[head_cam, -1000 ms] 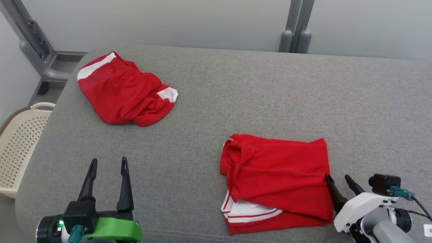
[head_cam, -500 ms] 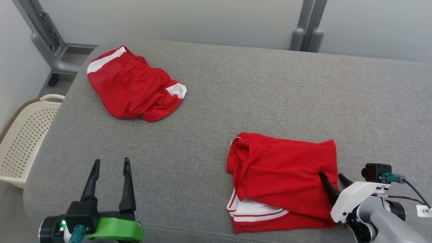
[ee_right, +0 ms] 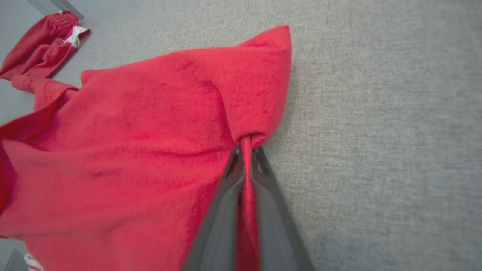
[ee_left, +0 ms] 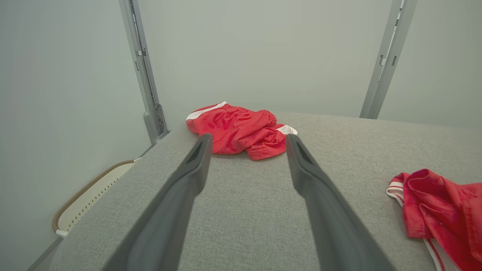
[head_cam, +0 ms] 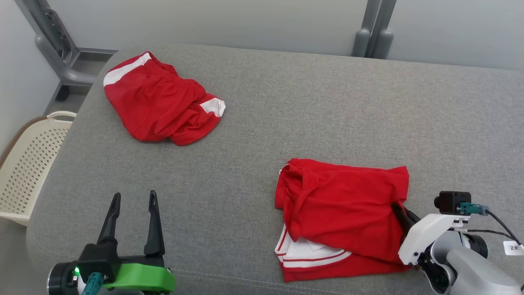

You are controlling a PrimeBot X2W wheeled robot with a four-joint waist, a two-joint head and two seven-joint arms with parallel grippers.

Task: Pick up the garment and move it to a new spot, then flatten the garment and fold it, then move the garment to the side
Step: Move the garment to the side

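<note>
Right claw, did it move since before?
Yes. Judged against the red shorts, the right claw has slid a little left onto the red shirt's right edge and pinched shut on it.

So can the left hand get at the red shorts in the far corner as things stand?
Probably yes. The left hand is open, and only bare grey cushion lies between it and the shorts. They sit farther away, so the arm must stretch.

The folded red shirt (ee_left: pixel 444 203) runs off the left wrist view's right edge.
</note>
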